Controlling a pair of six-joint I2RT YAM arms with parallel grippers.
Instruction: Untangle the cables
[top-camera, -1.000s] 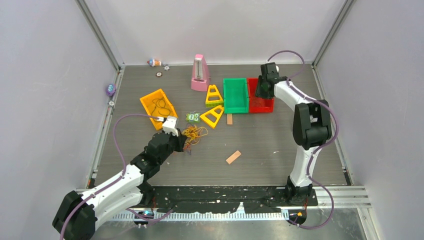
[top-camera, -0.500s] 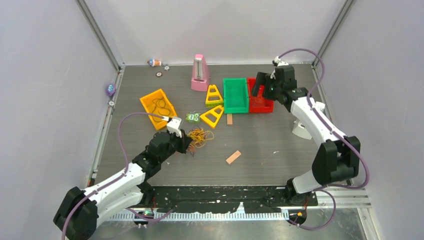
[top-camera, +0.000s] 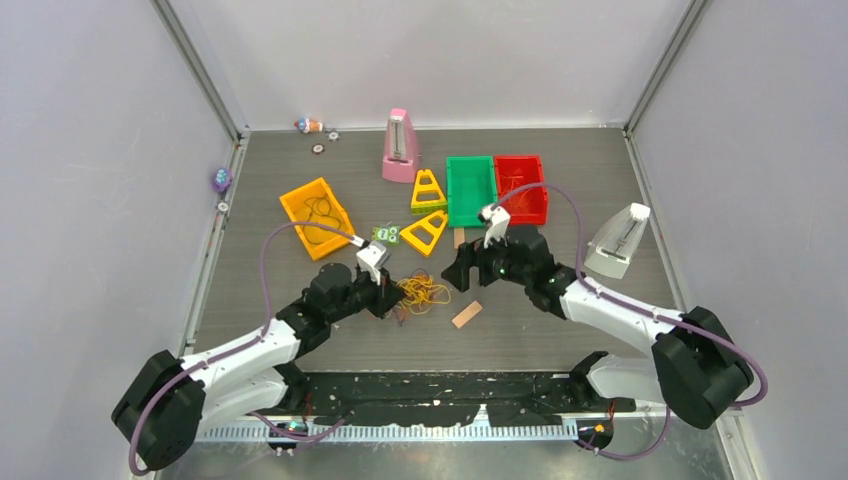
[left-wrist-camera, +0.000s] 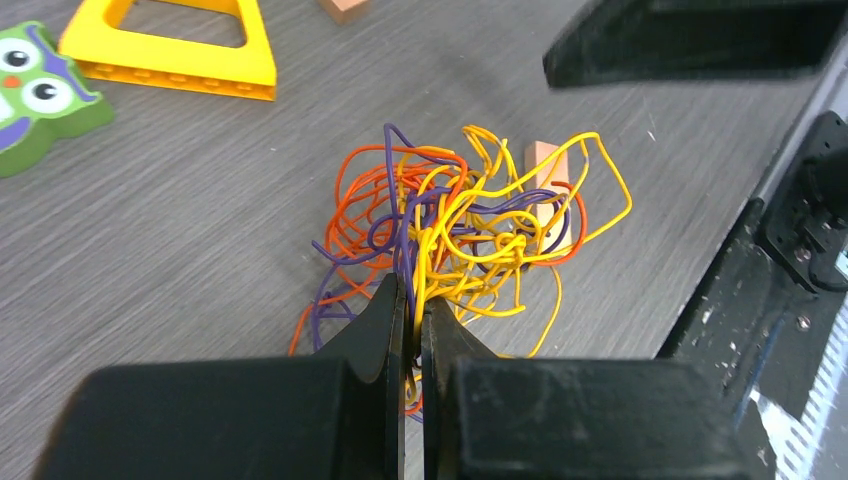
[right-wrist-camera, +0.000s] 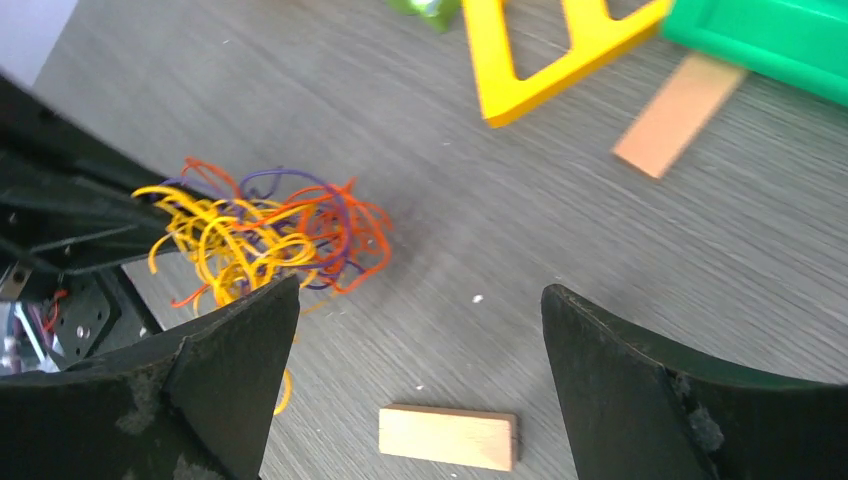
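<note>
step: anchor, then separate | left gripper (left-wrist-camera: 412, 300) jaws pinching cables (left-wrist-camera: 470, 220) by table (top-camera: 600, 190) near edge | right gripper (right-wrist-camera: 418, 300) jaws spread | next, likely: take one free loop

Grey worktop (top-camera: 250, 180); cables (top-camera: 425, 292) tangled nr centre, wood block (top-camera: 466, 314) just right; yellow bin (top-camera: 301, 188) left; green bin (top-camera: 450, 190), red bin (top-camera: 520, 158), pink metronome (top-camera: 400, 146) far.

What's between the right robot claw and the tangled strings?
Nothing, only bare table between the right gripper and the cables. The right wrist view shows it.
</note>
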